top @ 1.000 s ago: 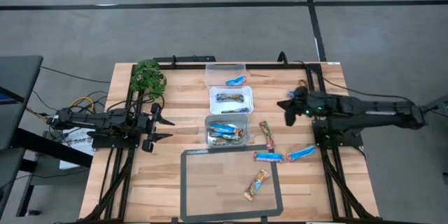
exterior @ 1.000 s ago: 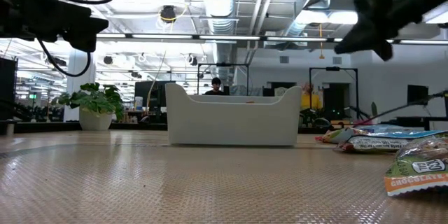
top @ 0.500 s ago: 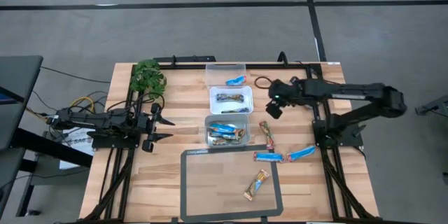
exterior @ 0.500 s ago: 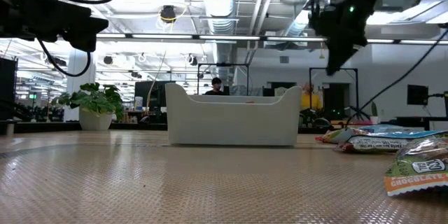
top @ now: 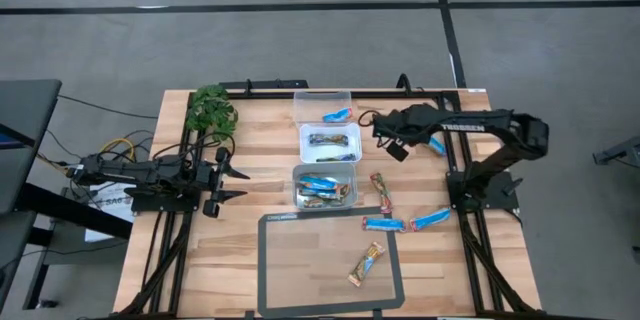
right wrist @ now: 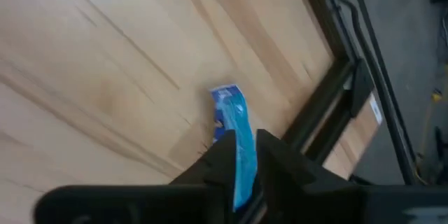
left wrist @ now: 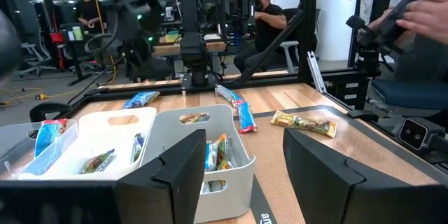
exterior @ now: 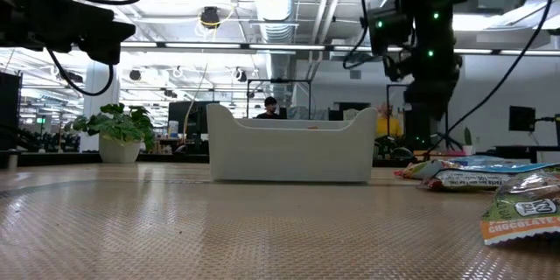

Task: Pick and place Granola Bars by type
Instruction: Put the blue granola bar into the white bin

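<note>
My right gripper (top: 386,140) hangs over the table just right of the middle white bin (top: 330,142) and is nearly shut, empty, near a bright blue granola bar (right wrist: 234,129). Three white bins stand in a row: the far one (top: 322,103) holds a blue bar (top: 337,114), the middle one holds dark bars, and the near one (top: 325,186) holds several bars. A reddish bar (top: 380,190) and two other blue bars (top: 383,225) (top: 430,218) lie on the wood. A tan bar (top: 366,263) lies on the dark-framed mat (top: 330,218). My left gripper (top: 228,184) waits open at the left. My right gripper has nothing between its two fingers (right wrist: 218,159). The whole bar lies free below the fingertips. The bar lies on the wooden table.
A green leafy plant (top: 211,110) stands at the far left corner. Black frame rails run along both table sides (top: 470,250). People and equipment show in the room beyond the table (left wrist: 269,21). Bare wood lies between the bins and my left gripper.
My right gripper has moved toward the table's far edge, staying near the middle bin. The arm has folded back over itself. My left arm has kept still.
</note>
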{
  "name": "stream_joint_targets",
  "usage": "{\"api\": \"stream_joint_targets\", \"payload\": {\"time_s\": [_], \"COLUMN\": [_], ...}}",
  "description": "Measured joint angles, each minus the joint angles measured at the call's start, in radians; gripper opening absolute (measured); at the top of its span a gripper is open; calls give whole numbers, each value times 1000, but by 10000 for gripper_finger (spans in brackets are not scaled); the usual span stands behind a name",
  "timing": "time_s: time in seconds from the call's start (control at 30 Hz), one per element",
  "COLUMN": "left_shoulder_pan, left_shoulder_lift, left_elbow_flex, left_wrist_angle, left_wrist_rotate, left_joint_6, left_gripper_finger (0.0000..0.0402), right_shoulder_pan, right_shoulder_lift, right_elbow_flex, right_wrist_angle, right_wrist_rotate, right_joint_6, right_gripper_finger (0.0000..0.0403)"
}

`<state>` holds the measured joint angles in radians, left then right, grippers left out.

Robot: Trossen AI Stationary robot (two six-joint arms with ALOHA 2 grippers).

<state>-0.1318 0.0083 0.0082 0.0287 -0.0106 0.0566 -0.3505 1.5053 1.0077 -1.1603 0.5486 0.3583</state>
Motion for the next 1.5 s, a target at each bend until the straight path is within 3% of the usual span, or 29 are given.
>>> {"api": "stream_joint_targets", "payload": {"time_s": [0.43,0.63,0.9,1.1,1.5], "left_shoulder_pan": [0,0,0,0,0], "left_shoulder_lift": [0,0,0,0,0], "left_elbow_flex": [0,0,0,0,0], "left_wrist_angle": [0,0,0,0,0], "left_wrist_rotate": [0,0,0,0,0], "left_joint_6": [0,0,0,0,0], "left_gripper_finger": [186,186,186,186,186], "right_shoulder_pan": [-144,-163,-180,-203,-269], "right_shoulder_lift": [116,173,173,143,139], "right_elbow_flex": [0,-2,-87,-174,-242], "right_wrist_angle": [-168,-141,-39,77,233], "right_wrist_rotate": [-22,-95,-108,-157,-149], "right_joint_6": [84,-10,-73,-108,-135], "right_gripper_finger": [178,210,220,213,198]}}
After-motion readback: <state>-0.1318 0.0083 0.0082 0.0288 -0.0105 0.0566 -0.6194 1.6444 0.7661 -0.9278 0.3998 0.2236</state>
